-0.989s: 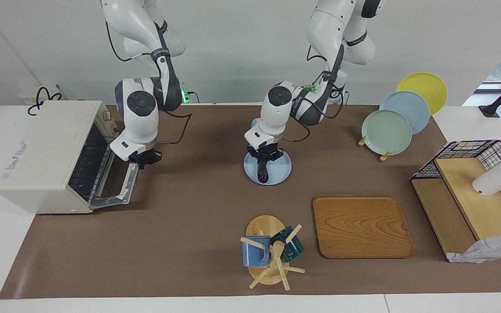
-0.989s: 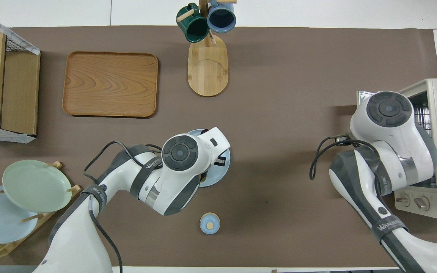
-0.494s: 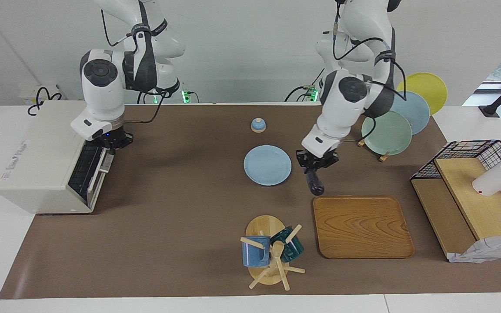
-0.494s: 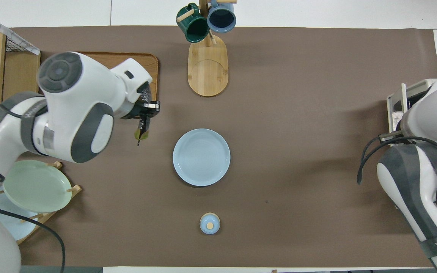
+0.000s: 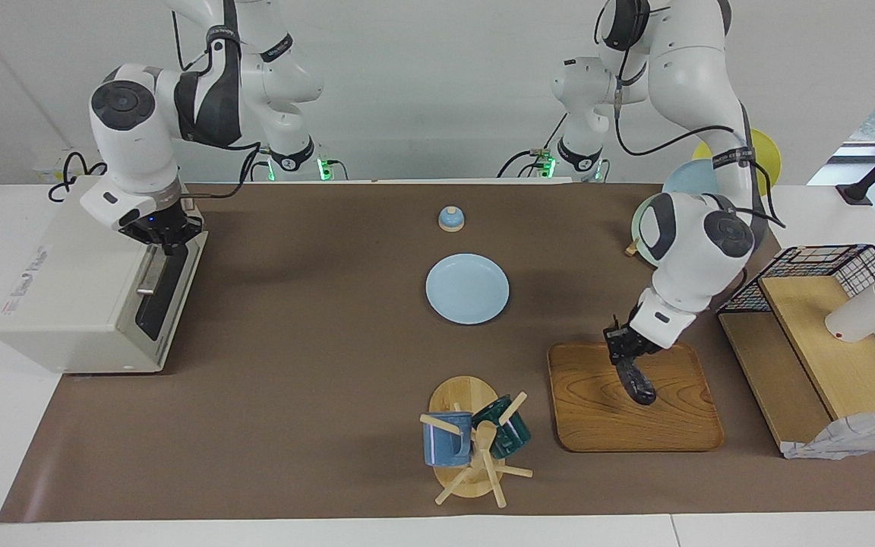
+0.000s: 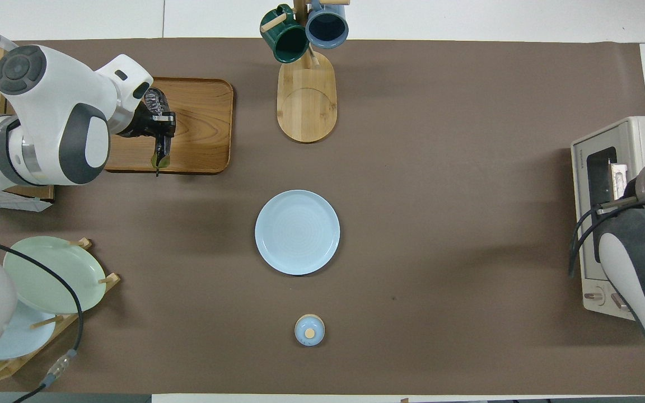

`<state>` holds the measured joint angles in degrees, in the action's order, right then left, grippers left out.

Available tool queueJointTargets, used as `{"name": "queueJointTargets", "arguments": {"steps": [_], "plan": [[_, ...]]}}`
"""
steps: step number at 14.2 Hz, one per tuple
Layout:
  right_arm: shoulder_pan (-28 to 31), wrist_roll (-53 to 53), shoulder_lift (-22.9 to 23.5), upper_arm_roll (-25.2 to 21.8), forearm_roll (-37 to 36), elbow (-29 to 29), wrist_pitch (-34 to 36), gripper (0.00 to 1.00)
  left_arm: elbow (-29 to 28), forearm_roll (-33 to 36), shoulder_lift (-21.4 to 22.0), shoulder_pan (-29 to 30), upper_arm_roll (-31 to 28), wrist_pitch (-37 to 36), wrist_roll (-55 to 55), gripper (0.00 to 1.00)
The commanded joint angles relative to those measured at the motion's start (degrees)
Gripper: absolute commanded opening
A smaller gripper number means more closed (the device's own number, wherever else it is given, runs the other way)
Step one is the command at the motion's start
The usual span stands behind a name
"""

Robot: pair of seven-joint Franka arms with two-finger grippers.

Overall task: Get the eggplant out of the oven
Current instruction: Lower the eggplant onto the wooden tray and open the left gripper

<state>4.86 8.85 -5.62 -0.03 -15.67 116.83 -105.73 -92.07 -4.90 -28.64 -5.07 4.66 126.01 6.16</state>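
Over the wooden tray (image 5: 673, 418), facing view: left gripper (image 5: 626, 351), fingers closed on the eggplant (image 5: 636, 382). Half a second ago it held the eggplant over bare tabletop (image 5: 316, 365) between the pale blue plate (image 5: 467, 288) and the tray; the eggplant's lower end now hangs low over the tray's grained wood, contact not discernible. Eggplant: long, slender, glossy purple-black, tilted. Right gripper (image 5: 166, 235) sits at the upper edge of the oven (image 5: 73, 281) door; finger state cannot be told. Oven: boxy, off-white, dark glass door, which was ajar half a second ago and now stands shut. Under the left gripper's wrist side: wire basket (image 5: 810, 266) on a wooden shelf. Other items: small blue lidded pot (image 5: 450, 219), mug tree (image 5: 475, 448) with blue and green mugs, plate rack (image 5: 673, 228) partly hidden by the left arm.

Overhead view: left gripper (image 6: 157, 130) over the tray (image 6: 205, 112), eggplant (image 6: 160, 148) beneath it with the greenish stem end toward the tray's rim; earlier it was off the tray's corner. Round, smooth plate (image 6: 297, 232) well apart from the left gripper, toward mid-tabletop. Oven (image 6: 608, 184) at the right arm's end, knobs visible on its front; the right gripper is partly hidden by its own arm.
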Motion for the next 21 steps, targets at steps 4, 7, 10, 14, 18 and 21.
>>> {"name": "queueJointTargets", "arguments": {"steps": [4,7,10,14,18,21], "plan": [[0.0,3.1,-1.2,-0.1,9.9,-9.9,10.2,0.11,5.1,0.2,-5.0,3.4,0.6,0.6,-6.9,0.00],[-0.2,2.9,1.3,0.4,12.1,-16.3,14.4,0.11,5.0,0.4,-4.9,3.1,0.5,0.5,-7.1,0.99],[-0.2,2.9,1.8,1.1,12.2,-17.5,15.5,0.18,5.7,0.5,-4.8,3.4,0.5,-0.8,-7.1,1.00],[-0.2,3.5,1.7,1.2,12.7,-17.2,15.8,1.00,5.0,0.0,2.4,4.1,0.4,-7.8,-5.9,1.00],[-2.6,2.9,2.5,-0.1,14.5,-18.2,15.9,1.00,5.1,0.3,13.1,7.0,-0.8,-20.8,-5.6,1.00],[-4.3,2.2,4.3,-2.4,14.5,-19.6,16.1,1.00,5.0,0.5,20.8,7.0,-1.8,-29.6,-4.2,1.00]]}}
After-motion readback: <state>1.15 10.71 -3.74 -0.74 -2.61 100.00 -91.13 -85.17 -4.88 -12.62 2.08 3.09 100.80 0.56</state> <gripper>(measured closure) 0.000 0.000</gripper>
